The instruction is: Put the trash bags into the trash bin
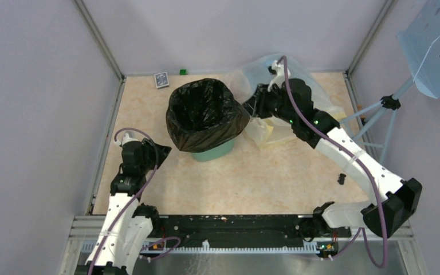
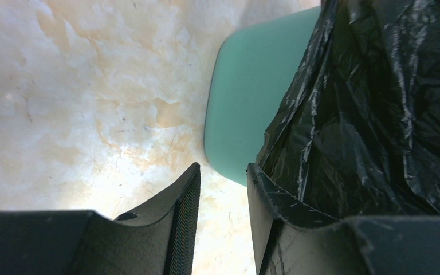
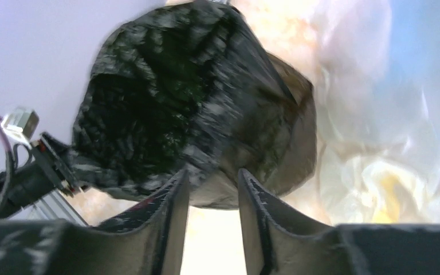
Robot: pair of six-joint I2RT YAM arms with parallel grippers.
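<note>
No text, label, brand, number or sign can be read in any view. A dark printed pattern is borne by a small card (image 1: 161, 79) lying at the far edge of the table (image 1: 263, 177), left of a green cube (image 1: 182, 71); it is too small to be made out.

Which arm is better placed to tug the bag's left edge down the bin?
Probably left. The left tool, open, sits beside the bag hanging over the bin on its left side; the right tool is at the opposite rim.
</note>
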